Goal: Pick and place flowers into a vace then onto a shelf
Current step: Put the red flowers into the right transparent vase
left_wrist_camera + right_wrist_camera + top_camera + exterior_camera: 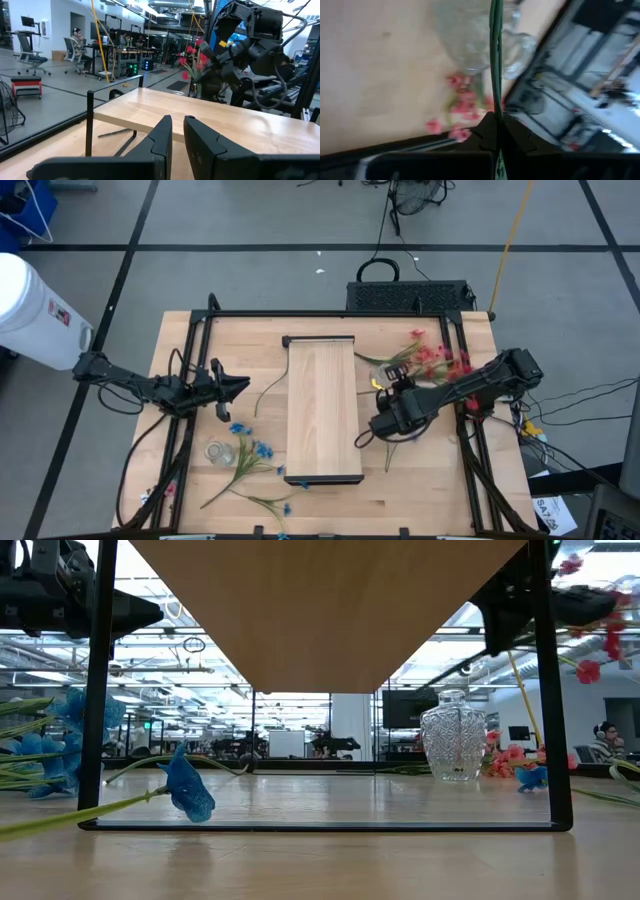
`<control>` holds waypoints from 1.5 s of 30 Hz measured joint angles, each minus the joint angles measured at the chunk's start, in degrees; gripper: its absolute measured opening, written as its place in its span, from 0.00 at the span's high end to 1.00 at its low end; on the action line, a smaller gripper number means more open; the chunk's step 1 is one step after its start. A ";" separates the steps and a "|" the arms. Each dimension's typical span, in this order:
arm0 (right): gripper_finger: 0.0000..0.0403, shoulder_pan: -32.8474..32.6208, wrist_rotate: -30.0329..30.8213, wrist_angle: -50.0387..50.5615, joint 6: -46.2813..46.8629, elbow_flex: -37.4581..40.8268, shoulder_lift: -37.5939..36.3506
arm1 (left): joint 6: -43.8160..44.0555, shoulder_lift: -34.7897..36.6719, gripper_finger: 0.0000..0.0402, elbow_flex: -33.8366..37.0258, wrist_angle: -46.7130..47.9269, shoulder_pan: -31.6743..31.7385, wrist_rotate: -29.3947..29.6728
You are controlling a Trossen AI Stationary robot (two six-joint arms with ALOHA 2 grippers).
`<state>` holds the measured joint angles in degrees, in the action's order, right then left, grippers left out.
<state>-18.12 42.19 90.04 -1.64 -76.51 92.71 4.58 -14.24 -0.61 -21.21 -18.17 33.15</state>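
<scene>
Right gripper [496, 131] at right of centre in the high view – jaws clamped on the green stem of a red-pink flower spray [440, 363], lifted beside the glass vase [453, 735]. Left gripper [238, 388] at left of centre, jaws nearly closed, holding nothing. Shelf [322, 420] stands mid-surface; blue flowers [250, 452] lie at lower left – 1 more vase [220, 452] beside them
</scene>
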 joint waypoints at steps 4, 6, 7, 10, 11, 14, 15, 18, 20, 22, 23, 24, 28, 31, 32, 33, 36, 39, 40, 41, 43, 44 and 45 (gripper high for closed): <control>1.00 1.28 2.49 -0.01 -3.58 0.00 0.00 | 0.00 0.00 0.87 -0.02 0.02 0.00 0.00; 1.00 1.51 4.55 -0.02 -4.81 0.00 0.00 | -0.02 0.00 0.87 -0.02 0.02 0.00 -0.01; 1.00 1.61 5.98 0.00 -5.58 0.00 0.00 | -0.02 0.00 0.87 0.01 0.02 0.00 0.00; 1.00 1.63 11.77 -0.03 -8.48 0.00 -0.02 | -0.04 0.00 0.87 -0.01 0.02 0.00 -0.02; 1.00 1.67 13.53 -0.04 -9.77 0.00 -0.04 | -0.06 0.00 0.87 0.00 0.02 0.00 -0.02; 1.00 1.83 15.07 -0.02 -13.68 0.00 -0.07 | -0.13 0.00 0.87 -0.01 0.02 0.00 -0.02; 1.00 2.01 15.05 -0.02 -14.63 0.00 -0.07 | -0.43 0.00 0.87 0.00 0.02 0.00 -0.01; 1.00 2.35 15.52 -0.04 -16.81 0.00 -0.37 | -1.41 0.00 0.87 0.00 0.02 0.00 -0.02; 1.00 2.37 18.27 -0.04 -18.07 0.00 -1.13 | -1.81 0.00 0.87 -0.02 0.02 0.00 -0.01; 1.00 2.42 22.09 0.01 -20.38 -0.02 -1.93 | -1.90 0.00 0.87 0.01 0.02 0.00 0.00; 1.00 2.42 23.46 -0.06 -21.75 -0.02 -2.38 | -1.92 0.00 0.87 -0.02 0.02 0.00 -0.02; 1.00 2.39 24.22 -0.06 -23.20 -0.02 -2.80 | -2.07 0.00 0.87 0.00 0.02 0.00 -0.02; 1.00 2.31 25.53 -0.02 -29.04 -0.02 -4.41 | -3.28 0.00 0.87 -0.02 0.02 0.00 -0.02; 1.00 2.31 25.59 -0.01 -33.66 -0.02 -4.51 | -3.95 0.00 0.87 -0.01 0.02 0.00 -0.02; 1.00 2.31 25.95 -0.06 -35.51 -0.02 -4.46 | -4.11 0.00 0.87 -0.02 0.02 0.00 -0.02; 1.00 2.31 26.90 -0.04 -36.92 -0.02 -4.44 | -4.25 0.00 0.87 0.01 0.02 0.00 -0.02; 1.00 2.31 28.48 -0.02 -38.97 -0.02 -4.48 | -4.31 0.00 0.87 0.00 0.04 0.00 -0.02; 1.00 2.31 28.85 -0.05 -38.48 -0.02 -4.46 | -4.34 0.00 0.87 0.00 0.04 0.00 -0.02; 1.00 2.31 29.53 0.00 -39.00 -0.02 -4.46 | -4.33 0.00 0.87 -0.01 0.03 0.00 -0.02; 1.00 2.31 30.31 -0.02 -39.69 -0.02 -4.46 | -4.35 0.00 0.87 0.01 0.04 0.00 -0.02; 1.00 2.28 32.79 -0.02 -40.48 -0.02 -4.46 | -4.35 0.00 0.87 0.00 0.04 0.00 -0.02; 1.00 2.28 34.59 -0.02 -40.31 -0.02 -4.46 | -4.33 0.00 0.87 0.00 0.04 0.00 -0.02; 1.00 2.28 35.97 -0.03 -39.88 -0.02 -4.46 | -4.34 0.00 0.87 -0.01 0.04 0.00 -0.02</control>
<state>-15.84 78.16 90.01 -41.52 -76.53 88.25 0.24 -14.24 -0.62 -21.17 -18.17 33.12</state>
